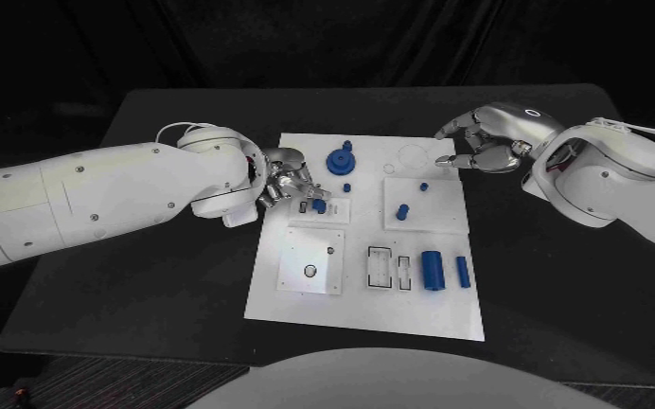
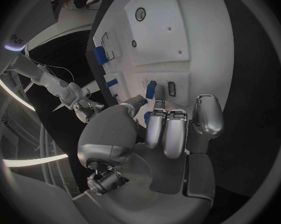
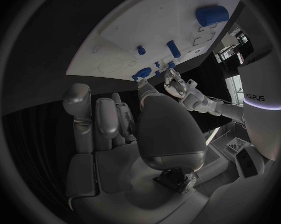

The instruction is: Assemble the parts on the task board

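I see my left robot hand (image 1: 284, 185) at the task board (image 1: 366, 319) left edge, fingertips closed above a small blue part (image 1: 318, 205) there. My right robot hand (image 1: 481, 144) hovers off the board's far right corner, fingers curled, holding nothing.

You have a black table (image 1: 164, 267) with a matte top, its far corners rounded. Directly on it lies one thing, the white task board (image 1: 368, 319), a long plate set at the centre and running from twelve o'clock toward six, slightly skewed.
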Available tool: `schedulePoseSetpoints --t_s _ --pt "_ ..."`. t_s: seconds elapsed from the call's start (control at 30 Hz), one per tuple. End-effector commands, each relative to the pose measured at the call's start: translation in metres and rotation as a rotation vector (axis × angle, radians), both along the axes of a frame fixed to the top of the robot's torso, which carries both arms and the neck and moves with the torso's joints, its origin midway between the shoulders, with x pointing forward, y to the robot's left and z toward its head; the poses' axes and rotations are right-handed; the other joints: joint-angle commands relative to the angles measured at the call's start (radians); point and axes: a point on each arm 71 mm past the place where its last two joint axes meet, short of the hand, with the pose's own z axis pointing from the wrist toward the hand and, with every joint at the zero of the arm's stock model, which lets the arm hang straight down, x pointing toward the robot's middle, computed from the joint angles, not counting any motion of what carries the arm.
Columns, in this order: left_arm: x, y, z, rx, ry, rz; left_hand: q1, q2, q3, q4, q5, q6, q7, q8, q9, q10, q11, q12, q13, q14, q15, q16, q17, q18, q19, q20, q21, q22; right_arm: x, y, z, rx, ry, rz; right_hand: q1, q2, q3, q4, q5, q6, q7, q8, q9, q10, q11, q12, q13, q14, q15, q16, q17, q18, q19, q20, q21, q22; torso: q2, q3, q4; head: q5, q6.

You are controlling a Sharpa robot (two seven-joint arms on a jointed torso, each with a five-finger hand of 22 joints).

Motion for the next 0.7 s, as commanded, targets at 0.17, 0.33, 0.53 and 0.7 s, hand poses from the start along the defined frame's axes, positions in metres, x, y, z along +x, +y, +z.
schedulePoseSetpoints --t_s 0.17,0.33,0.53,0.7 --pt "-0.0018 -0.0031 -0.0004 -0.014 0.007 -0.027 0.017 0.002 -0.013 0.008 -0.002 0.021 -0.009 0.024 0.013 0.001 -0.015 -0.001 0.108 0.009 -0.005 -0.002 0.089 0.016 0.001 -0.010 -0.004 0.004 0.0002 -0.0013 -0.0003 0.003 -0.011 -0.012 0.006 0.001 0.000 -0.005 0.003 0.007 0.002 0.004 -0.001 -0.006 -0.002 -0.005 0.053 -0.001 0.008 -0.007 -0.001 0.016 -0.007 -0.002 -0.004 -0.001 0.000 0.0004 0.0005 0.000 0.000" --pt "-0.0019 -0.0039 -0.0006 -0.013 0.009 -0.031 0.021 0.004 -0.017 0.013 -0.001 0.028 -0.013 0.034 0.021 0.002 -0.018 0.000 0.110 0.010 -0.007 -0.001 0.090 0.016 0.002 -0.013 -0.004 0.006 0.0002 -0.0013 -0.0005 0.002 -0.010 -0.012 0.008 0.003 0.000 -0.006 0.004 0.007 0.002 0.004 -0.002 -0.007 -0.002 -0.007 0.051 -0.002 0.008 -0.009 -0.004 0.016 -0.008 -0.002 -0.008 -0.003 0.000 0.0002 0.0006 0.001 0.000" --pt "-0.0019 -0.0044 -0.0009 -0.011 0.013 -0.035 0.030 0.006 -0.019 0.014 0.005 0.034 -0.018 0.044 0.028 0.004 -0.022 0.000 0.110 0.011 -0.011 -0.002 0.090 0.016 0.004 -0.016 -0.004 0.008 0.0003 -0.0013 -0.0007 0.001 -0.009 -0.012 0.009 0.003 0.000 -0.007 0.005 0.007 0.002 0.004 -0.002 -0.009 -0.002 -0.008 0.050 -0.002 0.008 -0.009 -0.003 0.017 -0.008 -0.002 -0.009 -0.003 0.000 0.0003 0.0005 0.003 0.000" --pt "-0.0018 -0.0042 -0.0014 -0.006 0.018 -0.037 0.054 0.006 -0.015 0.004 0.022 0.027 -0.021 0.049 0.034 0.002 -0.025 -0.002 0.108 0.010 -0.014 -0.003 0.088 0.016 0.004 -0.020 -0.007 0.009 0.0004 -0.0012 -0.0007 0.001 -0.008 -0.012 0.010 0.004 0.000 -0.007 0.005 0.008 0.002 0.004 -0.003 -0.013 -0.002 -0.014 0.045 -0.002 0.008 -0.011 -0.005 0.017 -0.008 -0.002 -0.010 -0.003 0.001 0.0005 0.0008 0.004 0.000"
